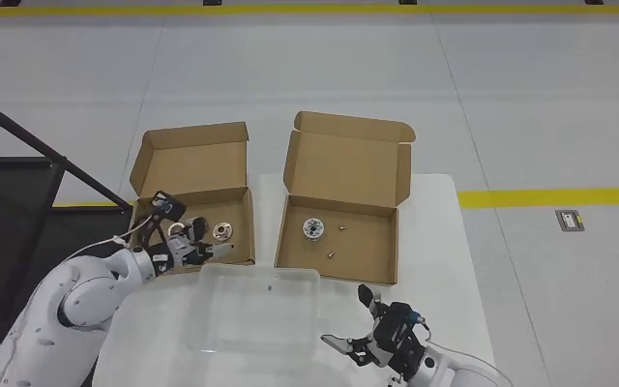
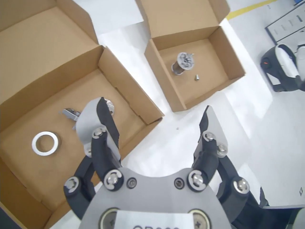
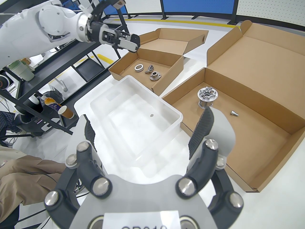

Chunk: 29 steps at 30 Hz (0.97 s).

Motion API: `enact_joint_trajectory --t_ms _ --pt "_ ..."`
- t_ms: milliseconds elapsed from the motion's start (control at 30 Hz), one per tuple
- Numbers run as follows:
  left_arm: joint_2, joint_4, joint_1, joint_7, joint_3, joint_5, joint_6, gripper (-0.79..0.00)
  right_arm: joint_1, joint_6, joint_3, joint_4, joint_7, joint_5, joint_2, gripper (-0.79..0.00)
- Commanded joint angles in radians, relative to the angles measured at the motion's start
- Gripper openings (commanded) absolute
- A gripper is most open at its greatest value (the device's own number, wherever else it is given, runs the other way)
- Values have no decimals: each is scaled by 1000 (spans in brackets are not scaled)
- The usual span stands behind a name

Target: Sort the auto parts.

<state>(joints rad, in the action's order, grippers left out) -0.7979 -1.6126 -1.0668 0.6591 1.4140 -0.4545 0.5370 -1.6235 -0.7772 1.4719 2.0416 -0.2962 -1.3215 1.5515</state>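
In the top view the left gripper hung released over the left box at centre left, partly covering the parts there. The left wrist view showed a ring on that box's floor. The right gripper, also released and empty, was at lower middle beside the clear tub. A hub and small bolts lay in the right box. The white worktop stood on grey floor with a yellow line.

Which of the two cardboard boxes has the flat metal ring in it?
The box below the left gripper; the ring lies in it with a bracket and a flanged bushing. The other box holds a round hub and small bolts.
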Motion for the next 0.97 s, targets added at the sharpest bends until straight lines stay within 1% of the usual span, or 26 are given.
enact_joint_trajectory --t_ms 0,67,133,233,300,933 --pt "11 -38 -88 9 76 68 65 -46 0 0 0 0 0 0 0 0" --pt "19 -60 -145 16 127 126 130 -37 0 0 0 0 0 0 0 0" --pt "25 -68 -189 21 167 181 186 0 0 0 0 0 0 0 0 0" --pt "31 -76 -237 26 216 269 244 0 0 0 0 0 0 0 0 0" --pt "34 -85 -256 34 236 307 266 0 0 0 0 0 0 0 0 0" --pt "34 -85 -256 34 236 307 266 -1 0 0 0 0 0 0 0 -1"
